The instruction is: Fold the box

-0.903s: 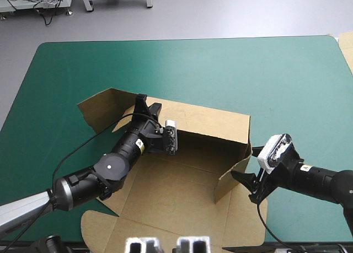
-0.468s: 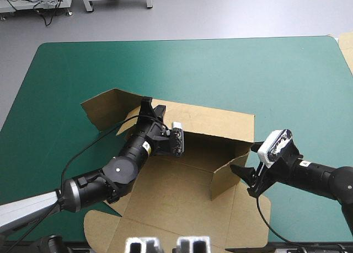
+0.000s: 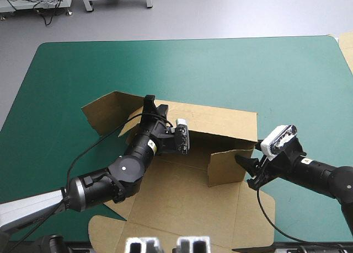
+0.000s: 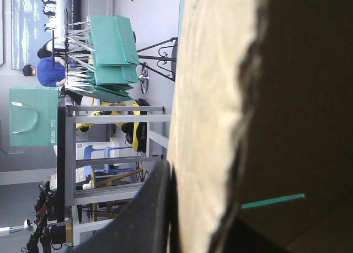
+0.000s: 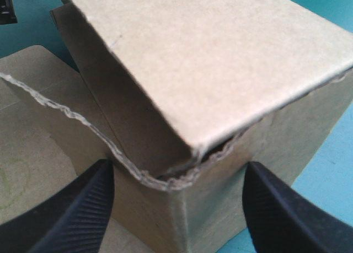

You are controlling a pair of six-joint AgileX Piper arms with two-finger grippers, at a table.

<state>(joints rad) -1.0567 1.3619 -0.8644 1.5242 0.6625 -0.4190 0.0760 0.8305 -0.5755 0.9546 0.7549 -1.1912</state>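
- Two arms reach to one brown box point(image 3: 182, 200); it lies on the teal-green cover point(image 3: 66, 71) of the table, about the middle and toward the near edge; its base is flat on the cover.
- One left flap point(image 3: 105, 112) of the box spreads outward at the far left corner of the box.
- Just beside this flap, the left gripper point(image 3: 153, 104) is at the left end of the far wall point(image 3: 220, 120), and this wall stands upright; in the left wrist view the sheet of board point(image 4: 204, 126) passes between the black fingers point(image 4: 151, 209), so this gripper is clenched on the box.
- At the right end of the far wall, a side flap point(image 3: 226, 166) is turned inward and stands upright over the base.
- Just outside this right corner is the right gripper point(image 3: 248, 172); in the right wrist view its fingers point(image 5: 71, 214) stand wide apart, released, and the corner of the box is between them; if they touch the board, I cannot tell.
- At the far right corner of the table, an edge of more board point(image 3: 346, 43) shows, well apart from the box.
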